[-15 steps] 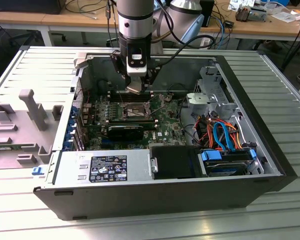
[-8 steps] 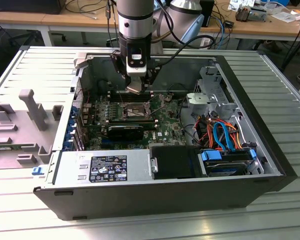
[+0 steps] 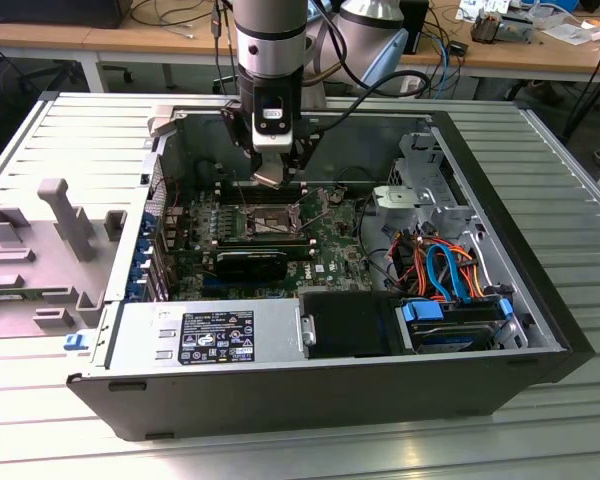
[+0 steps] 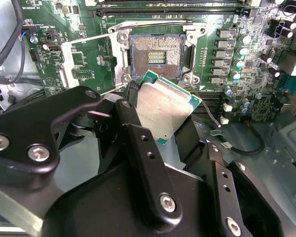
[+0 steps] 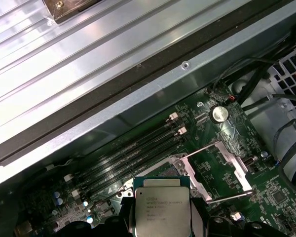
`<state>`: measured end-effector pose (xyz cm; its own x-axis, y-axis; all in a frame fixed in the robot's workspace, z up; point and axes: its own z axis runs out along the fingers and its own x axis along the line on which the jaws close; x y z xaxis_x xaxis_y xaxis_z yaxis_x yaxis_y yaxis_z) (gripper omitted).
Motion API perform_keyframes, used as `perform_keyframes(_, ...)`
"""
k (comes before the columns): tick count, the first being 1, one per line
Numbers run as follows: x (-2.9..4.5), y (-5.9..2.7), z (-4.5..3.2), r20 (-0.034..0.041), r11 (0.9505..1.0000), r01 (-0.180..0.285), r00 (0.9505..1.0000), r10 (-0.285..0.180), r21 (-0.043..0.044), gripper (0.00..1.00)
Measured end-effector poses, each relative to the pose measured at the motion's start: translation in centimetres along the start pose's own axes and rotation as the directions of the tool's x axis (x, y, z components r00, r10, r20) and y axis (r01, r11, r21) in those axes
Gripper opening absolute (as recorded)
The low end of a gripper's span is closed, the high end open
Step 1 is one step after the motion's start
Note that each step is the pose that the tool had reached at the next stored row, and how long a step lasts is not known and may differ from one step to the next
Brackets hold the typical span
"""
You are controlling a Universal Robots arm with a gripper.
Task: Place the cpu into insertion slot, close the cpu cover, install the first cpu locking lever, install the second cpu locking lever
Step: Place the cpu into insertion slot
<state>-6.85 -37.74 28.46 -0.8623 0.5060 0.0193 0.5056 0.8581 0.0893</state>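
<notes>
My gripper (image 3: 271,174) hangs inside the open computer case, shut on the cpu (image 3: 268,180), a flat silver-topped square with a green edge. In the second wrist view the cpu (image 4: 163,106) sits tilted between the black fingers (image 4: 134,123), just short of the insertion slot (image 4: 155,54), whose dark contact field lies bare. The cpu cover (image 4: 84,61), a thin silver frame, is swung open at an angle beside the slot. In the first wrist view the cpu (image 5: 162,210) hides part of the insertion slot (image 5: 180,165), and the cpu cover (image 5: 222,168) stands open beside it.
Long black memory slots (image 5: 133,153) run beside the socket, with a coin cell (image 5: 218,113) nearby. A black card (image 3: 255,262), the power supply (image 3: 210,335) and a drive bay with blue and orange cables (image 3: 450,275) fill the case. A grey fixture (image 3: 60,230) stands at the exterior view's left.
</notes>
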Motion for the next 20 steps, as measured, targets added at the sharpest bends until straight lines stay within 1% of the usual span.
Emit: perform_keyframes(20, 0.00, 0.00, 0.00, 0.0015, 0.9999, -0.016, 0.9999, 0.016, -0.0003, 0.55)
